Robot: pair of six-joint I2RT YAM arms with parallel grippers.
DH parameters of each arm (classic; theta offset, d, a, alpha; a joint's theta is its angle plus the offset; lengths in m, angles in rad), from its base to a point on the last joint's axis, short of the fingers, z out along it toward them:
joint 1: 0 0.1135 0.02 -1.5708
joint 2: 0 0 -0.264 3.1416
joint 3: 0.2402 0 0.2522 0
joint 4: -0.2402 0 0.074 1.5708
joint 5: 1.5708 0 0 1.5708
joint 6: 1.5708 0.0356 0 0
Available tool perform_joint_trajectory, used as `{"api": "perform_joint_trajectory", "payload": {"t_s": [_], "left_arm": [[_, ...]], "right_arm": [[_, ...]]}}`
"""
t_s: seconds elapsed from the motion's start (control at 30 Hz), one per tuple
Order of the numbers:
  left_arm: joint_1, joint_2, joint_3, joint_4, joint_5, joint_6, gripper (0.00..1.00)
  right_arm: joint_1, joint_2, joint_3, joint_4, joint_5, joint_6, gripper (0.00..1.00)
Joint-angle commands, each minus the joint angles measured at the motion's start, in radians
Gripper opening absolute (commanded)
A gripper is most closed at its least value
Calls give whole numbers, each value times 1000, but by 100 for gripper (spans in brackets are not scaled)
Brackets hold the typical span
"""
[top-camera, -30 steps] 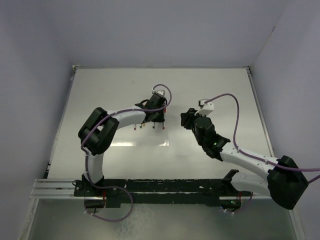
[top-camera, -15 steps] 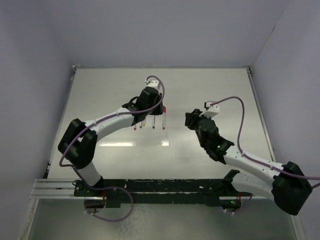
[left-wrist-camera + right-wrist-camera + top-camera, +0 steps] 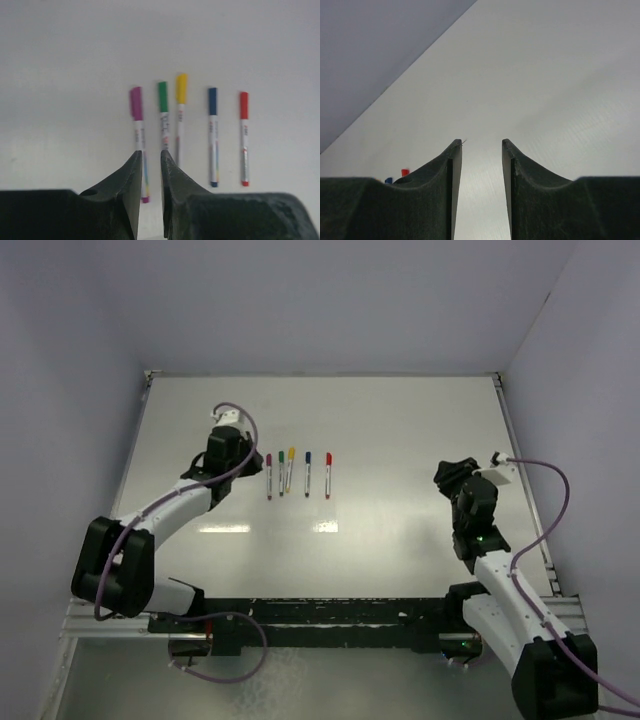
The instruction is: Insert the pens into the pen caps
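Five silvery-white pens lie side by side in a row on the white table (image 3: 400, 440). In order they are purple (image 3: 268, 478), green (image 3: 281, 478), yellow (image 3: 289, 470), blue (image 3: 307, 475) and red (image 3: 327, 476). In the left wrist view each pen carries its matching cap on its far end: purple cap (image 3: 135, 102), green cap (image 3: 163, 96), yellow cap (image 3: 181, 88), blue cap (image 3: 213, 100), red cap (image 3: 243, 105). My left gripper (image 3: 235, 462) (image 3: 151, 152) sits just left of the row, empty, its jaws a narrow gap apart. My right gripper (image 3: 450, 475) (image 3: 481, 142) is open and empty at the right.
The table is boxed in by pale walls (image 3: 60, 440) on the left, far and right sides. A black rail (image 3: 320, 615) with both arm bases runs along the near edge. Small red (image 3: 405, 172) and blue (image 3: 388, 180) bits of the pens show at the right wrist view's lower left.
The left gripper has drawn back left from over the pens, uncovering the whole row. The right arm has swung away right and back toward the table's right side.
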Motion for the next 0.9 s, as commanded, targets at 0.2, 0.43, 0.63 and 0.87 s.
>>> {"api": "perform_joint_trajectory", "payload": {"t_s": [0.2, 0.43, 0.63, 0.87], "left_arm": [[119, -184, -102, 14, -254, 7, 35], [119, -193, -149, 47, -256, 9, 39], [119, -172, -145, 50, -242, 1, 37], [118, -185, -170, 95, -200, 19, 33]], "right_arm": [[-84, -30, -39, 1, -133, 38, 39], [-84, -67, -49, -21, -128, 21, 40], [-84, -65, -48, -27, -129, 18, 40], [-84, -67, -51, -32, -126, 20, 40]]}}
